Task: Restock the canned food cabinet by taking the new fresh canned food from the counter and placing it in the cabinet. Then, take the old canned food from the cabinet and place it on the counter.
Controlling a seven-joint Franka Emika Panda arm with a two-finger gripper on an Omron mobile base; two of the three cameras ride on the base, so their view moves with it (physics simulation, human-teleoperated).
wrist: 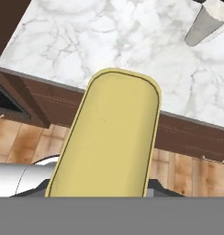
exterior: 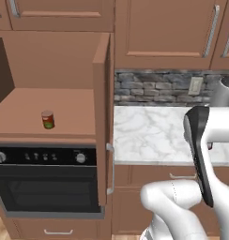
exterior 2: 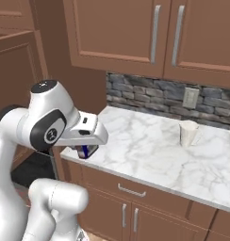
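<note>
A: Where is the tool [exterior 2: 85, 151], and in what state?
B: In the right base view it hangs under the white hand at the near left corner of the desk [exterior 2: 150, 141], clenched on the blue can [exterior 2: 86, 150], whose dark blue side shows between the tips. In the hand view the yellow top of the can [wrist: 109, 137] lies close before the camera, with the desk's front edge and the wooden floor [wrist: 26, 142] behind it.

A: And the red can [exterior: 48, 119]?
B: Upright on the shelf of the cabinet [exterior: 60, 112], near the front edge, about midway between left and right. The cabinet door [exterior: 103, 117] stands open, edge-on in the left base view, above the black oven [exterior: 46, 178].

A: What else is on the desk?
B: A white cup [exterior 2: 188, 133] stands toward the back right, near the stone tiles [exterior 2: 150, 92], well apart from the tool. A wall socket [exterior 2: 190, 98] sits in the tiles behind it.
</note>
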